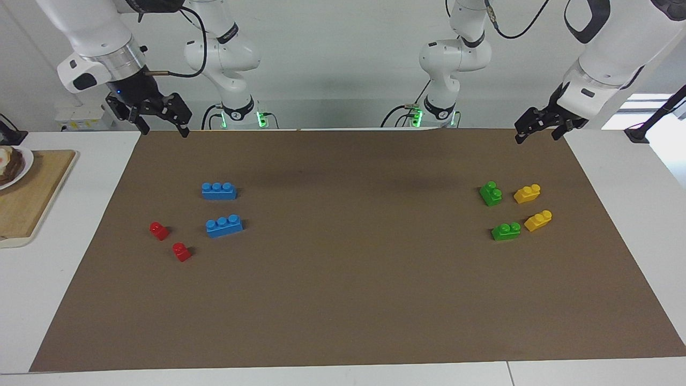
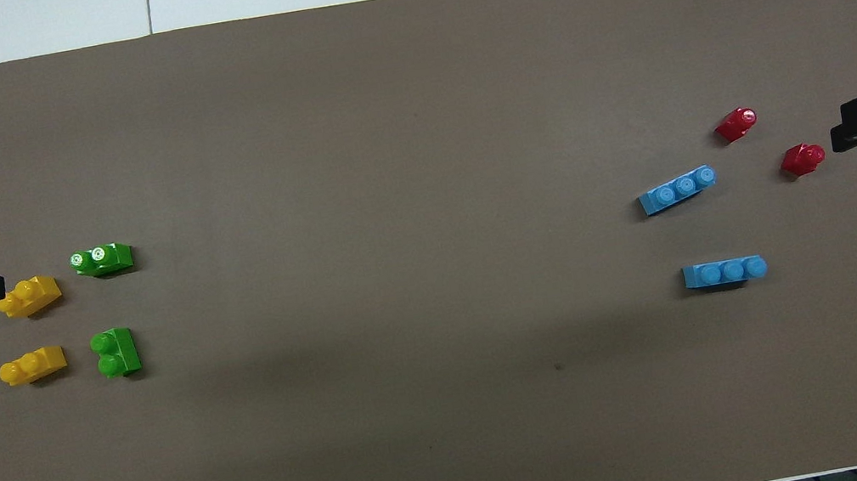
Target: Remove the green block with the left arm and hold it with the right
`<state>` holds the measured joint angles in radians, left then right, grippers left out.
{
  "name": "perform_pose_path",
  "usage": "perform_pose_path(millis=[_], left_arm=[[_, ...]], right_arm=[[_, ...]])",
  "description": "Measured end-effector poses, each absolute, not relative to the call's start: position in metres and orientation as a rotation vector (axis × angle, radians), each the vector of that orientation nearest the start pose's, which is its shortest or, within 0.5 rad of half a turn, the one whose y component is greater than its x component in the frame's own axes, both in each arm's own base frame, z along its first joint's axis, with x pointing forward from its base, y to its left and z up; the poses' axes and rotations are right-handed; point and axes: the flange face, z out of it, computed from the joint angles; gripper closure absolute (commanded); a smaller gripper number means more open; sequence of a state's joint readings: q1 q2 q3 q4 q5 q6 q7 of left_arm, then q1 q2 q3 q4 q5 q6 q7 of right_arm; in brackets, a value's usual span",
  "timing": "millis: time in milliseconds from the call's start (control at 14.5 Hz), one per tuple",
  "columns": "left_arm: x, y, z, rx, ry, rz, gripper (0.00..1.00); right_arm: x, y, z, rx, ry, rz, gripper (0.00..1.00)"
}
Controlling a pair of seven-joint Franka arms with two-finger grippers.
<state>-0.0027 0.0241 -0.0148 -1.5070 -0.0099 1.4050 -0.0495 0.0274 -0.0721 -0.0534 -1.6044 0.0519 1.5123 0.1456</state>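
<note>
Two green blocks lie on the brown mat at the left arm's end: one (image 1: 491,193) (image 2: 116,353) nearer to the robots, the other (image 1: 506,231) (image 2: 101,259) farther out. Neither is touched. My left gripper (image 1: 537,138) hangs open and holds nothing, up in the air over the middle of the mat's end at the left arm, well apart from both green blocks. My right gripper (image 1: 165,131) is also open with nothing in it, raised over the mat's edge at the right arm's end.
Two yellow bricks (image 1: 527,193) (image 1: 538,220) lie beside the green ones, toward the table's end. Two blue bricks (image 1: 218,191) (image 1: 224,225) and two red ones (image 1: 158,230) (image 1: 181,251) lie at the right arm's end. A wooden board (image 1: 32,198) lies off the mat there.
</note>
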Motion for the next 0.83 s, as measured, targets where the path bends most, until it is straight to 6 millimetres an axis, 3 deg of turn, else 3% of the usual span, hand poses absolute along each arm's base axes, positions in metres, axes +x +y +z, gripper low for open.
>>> perform_pose_path(millis=[276, 622, 829], left_arm=[[0.534, -0.013, 0.643, -3.143, -0.043, 0.160, 0.00], [0.533, -0.013, 0.625, -3.142, -0.044, 0.179, 0.00], [0.531, -0.013, 0.625, -3.141, -0.044, 0.180, 0.00]], right_arm=[[0.526, -0.013, 0.643, -3.076, 0.268, 0.036, 0.00], [0.526, -0.016, 0.642, -3.119, 0.268, 0.035, 0.00], [0.526, -0.016, 0.642, -3.122, 0.268, 0.035, 0.00]])
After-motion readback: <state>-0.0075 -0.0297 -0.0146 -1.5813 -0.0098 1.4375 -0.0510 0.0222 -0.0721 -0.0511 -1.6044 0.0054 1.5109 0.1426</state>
